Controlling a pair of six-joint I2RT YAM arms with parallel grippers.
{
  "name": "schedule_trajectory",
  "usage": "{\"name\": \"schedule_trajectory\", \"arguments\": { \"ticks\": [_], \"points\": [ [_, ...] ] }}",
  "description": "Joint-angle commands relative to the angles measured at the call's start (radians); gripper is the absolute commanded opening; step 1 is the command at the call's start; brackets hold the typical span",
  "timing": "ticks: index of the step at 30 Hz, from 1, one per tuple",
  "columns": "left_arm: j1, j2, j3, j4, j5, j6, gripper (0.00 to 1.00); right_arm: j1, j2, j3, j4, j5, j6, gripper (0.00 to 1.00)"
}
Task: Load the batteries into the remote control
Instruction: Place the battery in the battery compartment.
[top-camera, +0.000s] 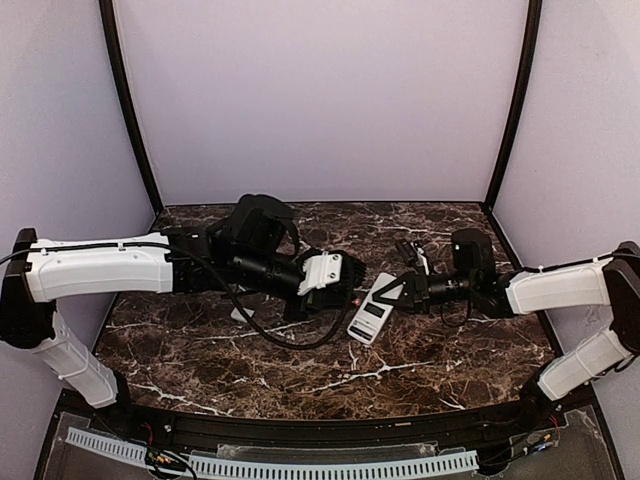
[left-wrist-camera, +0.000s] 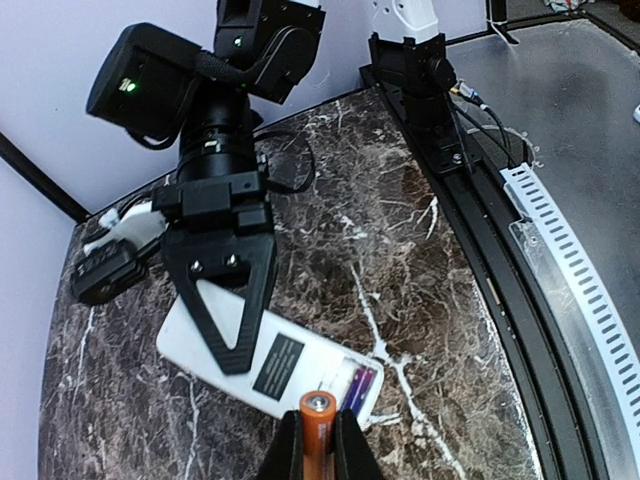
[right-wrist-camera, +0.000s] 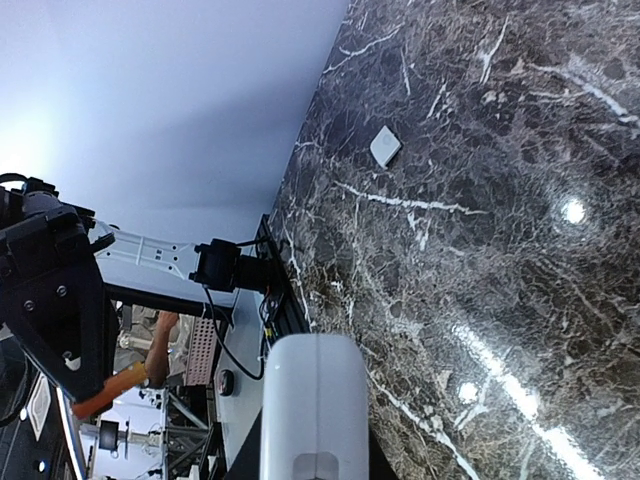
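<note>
The remote control (left-wrist-camera: 230, 345) is held up off the marble table, white back toward my left gripper, its battery bay open at the near end. A dark blue-purple battery (left-wrist-camera: 358, 388) sits in the bay's right slot. My left gripper (left-wrist-camera: 318, 432) is shut on the orange battery (left-wrist-camera: 318, 412), held end-on just above the bay's empty left slot. My right gripper (top-camera: 392, 292) is shut on the remote's (top-camera: 370, 312) far end; one black finger (left-wrist-camera: 222, 290) lies across its back. In the right wrist view the remote's white edge (right-wrist-camera: 313, 400) fills the jaws.
A small white square piece (right-wrist-camera: 385, 146) lies loose on the marble beyond the remote. The black table rim (left-wrist-camera: 470, 190) and a slotted white cable duct (left-wrist-camera: 570, 260) run along the near edge. Lilac walls close in the back and sides.
</note>
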Motion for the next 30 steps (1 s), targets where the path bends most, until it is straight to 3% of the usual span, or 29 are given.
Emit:
{"name": "schedule_trajectory", "arguments": {
  "ticks": [1,17,30],
  "points": [
    [-0.028,0.04,0.037,0.024,0.075,-0.069,0.0,0.043,0.046,0.042,0.056,-0.051,0.058,0.0],
    [-0.063,0.141,0.059,-0.043,0.075,-0.024,0.0,0.103,0.116,0.074,0.12,-0.102,0.132,0.0],
    [-0.067,0.17,0.059,-0.11,-0.019,0.053,0.0,0.104,0.121,0.074,0.14,-0.115,0.153,0.0]
  ]
}}
